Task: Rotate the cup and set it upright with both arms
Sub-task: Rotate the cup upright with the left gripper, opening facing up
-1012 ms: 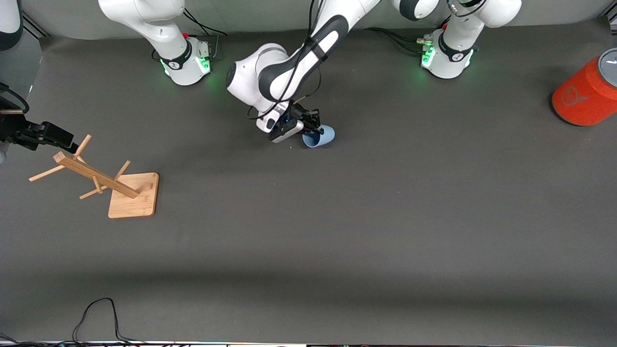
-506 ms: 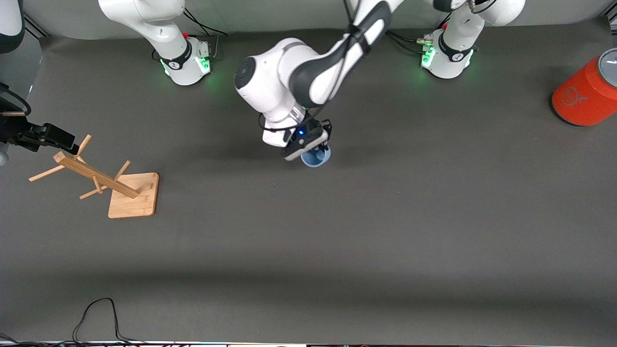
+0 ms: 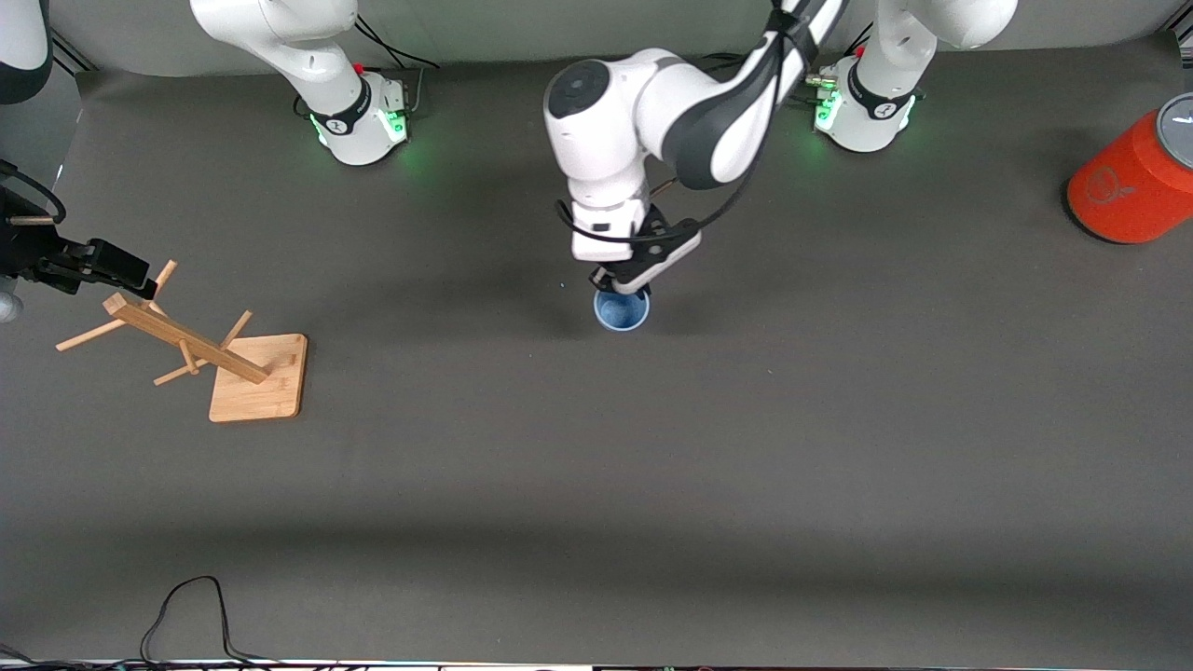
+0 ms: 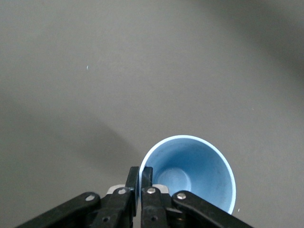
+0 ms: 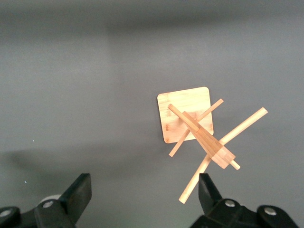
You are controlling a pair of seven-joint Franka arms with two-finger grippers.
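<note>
The pale blue cup [image 3: 622, 310] is held mouth up in the air above the grey mat near the middle of the table. My left gripper [image 3: 623, 285] is directly over it, shut on the cup's rim. In the left wrist view the two fingers [image 4: 146, 176] pinch the rim wall, one inside and one outside the cup [image 4: 199, 171]. My right gripper [image 3: 140, 280] is open and empty, in the air by the top of the wooden rack at the right arm's end of the table; its fingers [image 5: 81, 189] stand wide apart in the right wrist view.
A wooden peg rack [image 3: 200, 349] on a square base stands toward the right arm's end; it also shows in the right wrist view [image 5: 197, 130]. A large orange cylinder with a grey lid [image 3: 1132, 182] lies at the left arm's end. A black cable [image 3: 186, 606] lies near the front edge.
My left arm has swung the cup from lying on its side to mouth up, shifting it slightly nearer the front camera. The right arm has not moved.
</note>
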